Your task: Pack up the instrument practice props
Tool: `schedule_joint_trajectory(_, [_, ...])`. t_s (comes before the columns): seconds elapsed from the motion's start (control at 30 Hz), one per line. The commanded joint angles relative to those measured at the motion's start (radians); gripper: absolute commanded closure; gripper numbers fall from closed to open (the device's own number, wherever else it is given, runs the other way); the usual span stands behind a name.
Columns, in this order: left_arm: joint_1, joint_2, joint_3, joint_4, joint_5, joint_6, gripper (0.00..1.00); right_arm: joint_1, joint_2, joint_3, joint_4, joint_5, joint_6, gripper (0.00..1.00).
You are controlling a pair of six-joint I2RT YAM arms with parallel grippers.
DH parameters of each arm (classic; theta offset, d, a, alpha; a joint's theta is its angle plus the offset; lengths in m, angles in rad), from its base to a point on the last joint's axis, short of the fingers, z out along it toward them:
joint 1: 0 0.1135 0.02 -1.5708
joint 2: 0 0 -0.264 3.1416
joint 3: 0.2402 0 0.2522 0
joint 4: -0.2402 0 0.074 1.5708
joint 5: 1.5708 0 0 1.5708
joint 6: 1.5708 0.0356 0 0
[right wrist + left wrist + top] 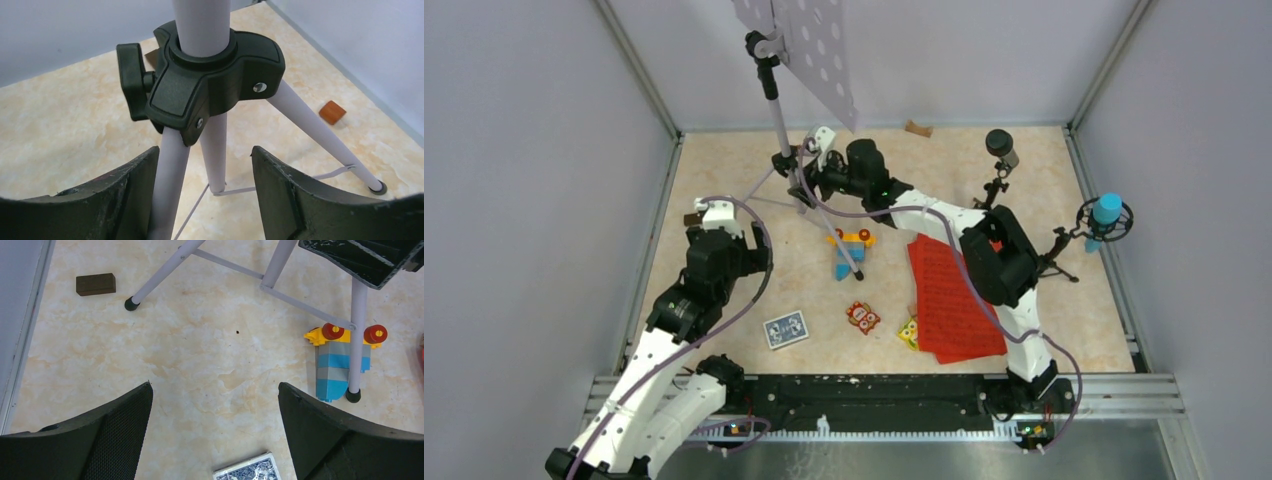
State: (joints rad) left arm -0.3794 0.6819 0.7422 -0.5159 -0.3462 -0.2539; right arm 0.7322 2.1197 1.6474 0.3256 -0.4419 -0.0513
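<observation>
The music stand (819, 55) is grey, dotted with pale holes, on silvery legs with a black collar. The music sheets (949, 300) are red with dark printed lines; one microphone (1107, 209) is blue, the other microphone (998, 142) black. The card deck (785, 328) is blue-patterned, and the toy block (332, 367) is blue, grey, yellow and red.

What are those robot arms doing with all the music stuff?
They are packing up the music things, but nothing looks packed yet. The right fingers are open on either side of the music stand's legs, just under its black collar, not squeezing. The left fingers are open above the table, holding nothing. The red sheets lie flat, and the blue microphone and dark microphone stand upright on the right side.
</observation>
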Motion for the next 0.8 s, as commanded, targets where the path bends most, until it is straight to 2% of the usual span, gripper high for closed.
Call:
schedule_joint_trajectory(0.0, [0.004,0.002,-0.005,0.054,0.013,0.013,0.01,0.051,-0.047,-0.02,0.099,0.217,0.008,0.35])
schedule_joint_trajectory(0.17, [0.005,0.006,-0.006,0.057,0.027,0.014,0.01,0.078,-0.022,-0.006,0.143,0.334,0.044,0.44])
schedule_joint_trajectory(0.23, [0.004,0.007,-0.005,0.06,0.04,0.017,0.01,0.079,-0.006,0.019,0.14,0.335,0.044,0.49])
schedule_joint_trajectory(0.3, [0.005,0.007,-0.007,0.059,0.046,0.019,0.01,0.079,0.009,0.046,0.116,0.29,0.009,0.6])
schedule_joint_trajectory(0.43, [0.004,0.006,-0.007,0.06,0.044,0.02,0.01,0.071,0.014,0.069,0.052,0.163,-0.141,0.95])
schedule_joint_trajectory(0.47, [0.004,0.007,-0.008,0.061,0.045,0.019,0.01,0.062,0.011,0.067,0.046,0.11,-0.165,1.0])
schedule_joint_trajectory(0.6, [0.004,0.007,-0.009,0.063,0.052,0.022,0.01,-0.016,0.026,0.099,0.041,-0.143,-0.184,1.0])
schedule_joint_trajectory(0.77, [0.004,0.006,-0.015,0.072,0.061,0.029,0.01,-0.09,0.098,0.23,-0.011,-0.384,-0.224,1.0])
